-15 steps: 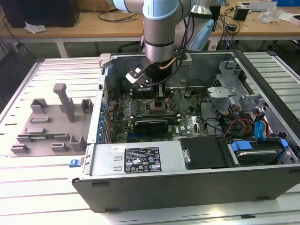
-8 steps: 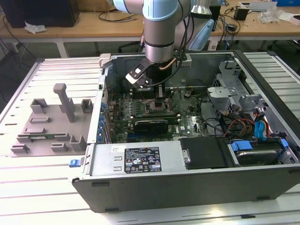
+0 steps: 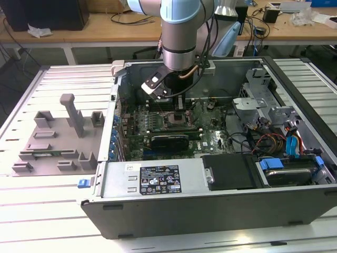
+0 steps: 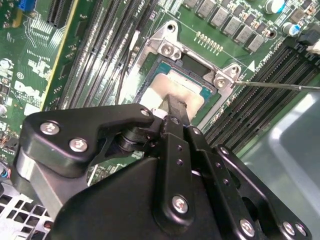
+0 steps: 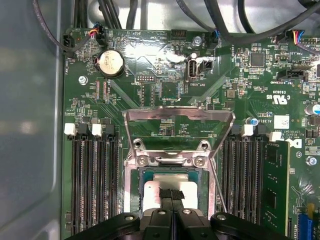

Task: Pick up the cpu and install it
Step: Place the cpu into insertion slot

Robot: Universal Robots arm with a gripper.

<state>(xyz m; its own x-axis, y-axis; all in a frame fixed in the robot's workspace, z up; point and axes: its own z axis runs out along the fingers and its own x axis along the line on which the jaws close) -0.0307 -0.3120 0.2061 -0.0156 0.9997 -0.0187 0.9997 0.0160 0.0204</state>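
The cpu point(image 5: 151, 193) point(image 4: 161, 91), a flat silver square, lies inside the motherboard socket point(image 5: 134, 197) with its hinged metal frame point(image 5: 179, 116) swung up. In both wrist views my gripper point(image 5: 171, 194) point(image 4: 175, 106) is directly over the chip. Its two black fingers are pressed together and the tips rest on the chip's middle, not on its edges. In the exterior view the arm reaches down into the open computer case, and the gripper point(image 3: 178, 112) is just above the socket point(image 3: 178, 121).
Memory slots point(image 5: 95, 180) flank the socket on both sides. A thin lever rod point(image 4: 280, 85) sticks out beside it. A coin battery point(image 5: 110, 63) sits on the board. A grey fixture point(image 3: 58, 139) stands at the exterior view's left, and drives and cables point(image 3: 287, 145) at its right.
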